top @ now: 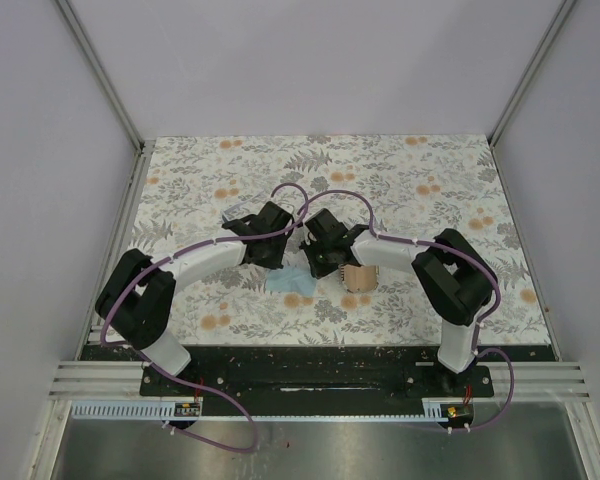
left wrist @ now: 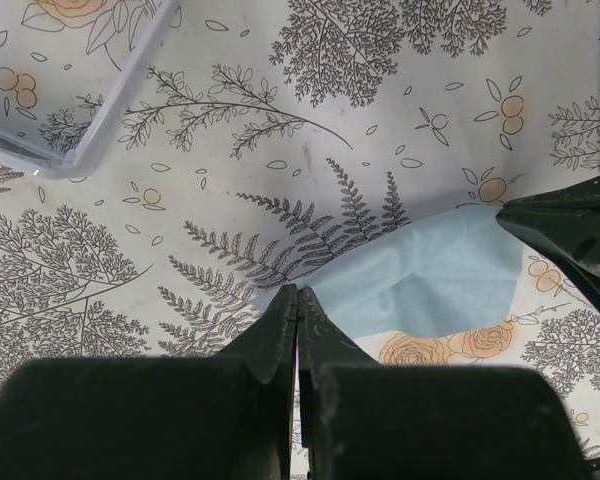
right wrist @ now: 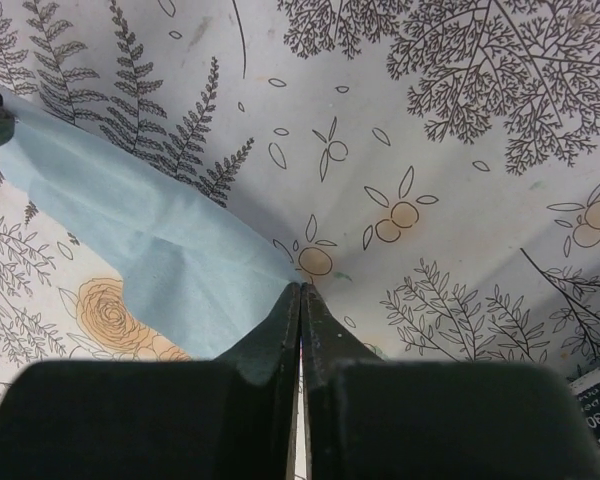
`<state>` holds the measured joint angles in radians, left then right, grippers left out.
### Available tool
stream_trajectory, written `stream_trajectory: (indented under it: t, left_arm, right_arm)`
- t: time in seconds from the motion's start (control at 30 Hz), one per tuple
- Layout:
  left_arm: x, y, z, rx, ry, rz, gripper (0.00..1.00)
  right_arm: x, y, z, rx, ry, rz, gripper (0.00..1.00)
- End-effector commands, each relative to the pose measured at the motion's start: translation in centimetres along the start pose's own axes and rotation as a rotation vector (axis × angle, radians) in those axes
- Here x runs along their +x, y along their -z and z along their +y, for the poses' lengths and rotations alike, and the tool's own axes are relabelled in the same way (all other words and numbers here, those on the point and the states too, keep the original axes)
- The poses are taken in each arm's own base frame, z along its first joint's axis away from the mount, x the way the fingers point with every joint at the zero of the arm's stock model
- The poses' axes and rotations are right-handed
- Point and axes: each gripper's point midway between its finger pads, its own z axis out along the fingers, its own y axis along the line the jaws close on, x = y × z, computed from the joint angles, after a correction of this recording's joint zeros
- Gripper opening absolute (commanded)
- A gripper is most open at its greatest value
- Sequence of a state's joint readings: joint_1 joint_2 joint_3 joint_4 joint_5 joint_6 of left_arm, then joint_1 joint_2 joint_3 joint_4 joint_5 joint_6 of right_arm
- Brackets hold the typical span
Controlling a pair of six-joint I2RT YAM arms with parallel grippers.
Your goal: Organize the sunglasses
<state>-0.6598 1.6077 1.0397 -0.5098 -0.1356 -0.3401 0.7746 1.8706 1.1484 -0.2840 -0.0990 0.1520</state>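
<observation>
The sunglasses do not show in any view. A light blue cloth (top: pixel 292 280) lies mid-table between my two grippers. My left gripper (top: pixel 278 262) is shut, its tips pinching one corner of the cloth (left wrist: pixel 430 280). My right gripper (top: pixel 322 266) is shut too, its tips pinching another corner of the cloth (right wrist: pixel 150 250). The cloth spans between the two tips, low over the table. The open case (top: pixel 358 280), tan inside, sits just right of the cloth under my right arm; I cannot see what it holds.
The floral tablecloth (top: pixel 430 190) covers the table. Pale walls and metal rails (top: pixel 110 100) enclose it on three sides; the corner of a pale grey object on the table shows in the left wrist view (left wrist: pixel 110 110). The right gripper's dark body (left wrist: pixel 580 240) shows in the left wrist view.
</observation>
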Motion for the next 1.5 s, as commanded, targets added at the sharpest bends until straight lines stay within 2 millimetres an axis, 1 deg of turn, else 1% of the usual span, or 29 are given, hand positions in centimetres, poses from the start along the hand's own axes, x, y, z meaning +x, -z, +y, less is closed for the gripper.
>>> stream_trajectory:
  t: [0.0, 0.1, 0.2, 0.33, 0.47, 0.6, 0.73, 0.83, 0.9, 1.03, 1.17, 1.23, 1.33, 1.47]
  left_arm:
    - [-2.2, 0.3, -1.1, 0.038, 0.002, -0.059, 0.0]
    - [-2.5, 0.5, -1.5, 0.058, 0.006, -0.065, 0.0]
    - [-2.7, 0.8, -1.6, 0.061, 0.007, -0.069, 0.0]
    - [-3.7, 2.0, -1.8, 0.076, 0.003, -0.105, 0.0]
    - [-5.0, 3.4, -2.0, 0.085, -0.006, -0.161, 0.0]
    - [-6.5, 4.4, -3.6, 0.151, -0.016, -0.209, 0.0]
    - [-8.2, 5.1, -5.2, 0.194, -0.022, -0.246, 0.0]
    - [-9.5, 5.2, -6.9, 0.247, -0.043, -0.268, 0.0]
    - [-10.6, 5.5, -8.8, 0.305, -0.068, -0.287, 0.0]
    - [-12.0, 5.6, -12.1, 0.371, -0.121, -0.311, 0.0]
    - [-12.7, 4.3, -15.3, 0.429, -0.16, -0.298, 0.0]
    - [-13.0, 3.6, -16.7, 0.461, -0.165, -0.29, 0.0]
    - [-13.1, 2.4, -18.3, 0.494, -0.178, -0.277, 0.0]
    - [-13.3, 0.9, -19.7, 0.511, -0.199, -0.269, 0.0]
  right_arm:
    - [-0.1, 0.0, -0.5, 0.058, -0.015, -0.001, 0.0]
    - [-0.5, 0.8, 0.6, 0.008, -0.037, -0.015, 0.0]
    - [-1.4, 1.9, 2.0, -0.052, -0.066, -0.038, 0.0]
    - [-2.1, 3.7, 3.4, -0.113, -0.102, -0.052, 0.0]
    - [-2.5, 5.8, 4.1, -0.133, -0.139, -0.058, 0.0]
    - [-1.9, 7.2, 4.0, -0.112, -0.173, -0.034, 0.0]
    - [-1.1, 8.6, 3.3, -0.064, -0.215, -0.027, 0.0]
    - [-0.7, 9.7, 2.6, -0.033, -0.256, -0.033, 0.0]
    - [-0.4, 10.3, 2.1, -0.019, -0.293, -0.036, 0.0]
    - [0.1, 11.5, 0.7, 0.007, -0.371, -0.055, 0.0]
    - [0.9, 12.4, -1.5, 0.068, -0.435, -0.071, 0.0]
    - [1.7, 12.4, -2.5, 0.098, -0.464, -0.06, 0.0]
    - [2.8, 12.4, -3.9, 0.139, -0.508, -0.043, 0.0]
    - [4.2, 11.9, -5.5, 0.184, -0.542, -0.001, 0.0]
